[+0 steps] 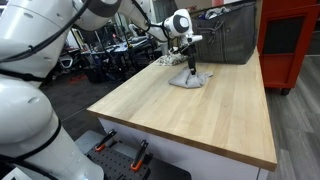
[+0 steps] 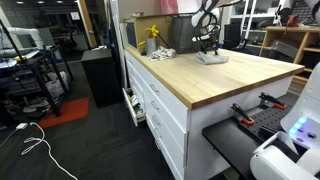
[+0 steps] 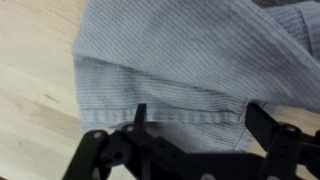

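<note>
Reaching in from above, the arm bends at the wrist (image 1: 178,22) so that the end effector (image 1: 190,66) points straight down at the surface (image 1: 180,120). Its fingers stand wide apart, open and gripping nothing, with the tips just above or at a grey cloth (image 1: 190,80).

The cloth lies crumpled and low on the wood, toward the far end of the surface and well apart from the near edge. In an exterior view its longer spread seems to run across the surface, from one long edge toward the other. From the other side the cloth (image 2: 212,59) is a small pale heap under the end effector (image 2: 208,46), and its direction cannot be told.

The wrist view alone shows the weave: ribbed grey cloth (image 3: 180,50) folded over itself. A stitched hem (image 3: 160,112) runs across the picture, in line with the gap between the two fingers (image 3: 138,115). Bare wood shows beside the cloth's corner.

Only the exterior views show the surroundings: a red cabinet (image 1: 290,35) beyond one long edge, a dark grey bin (image 1: 228,35) at the far edge, a yellow item (image 2: 152,33) at a far corner, and drawers (image 2: 160,105) below.
</note>
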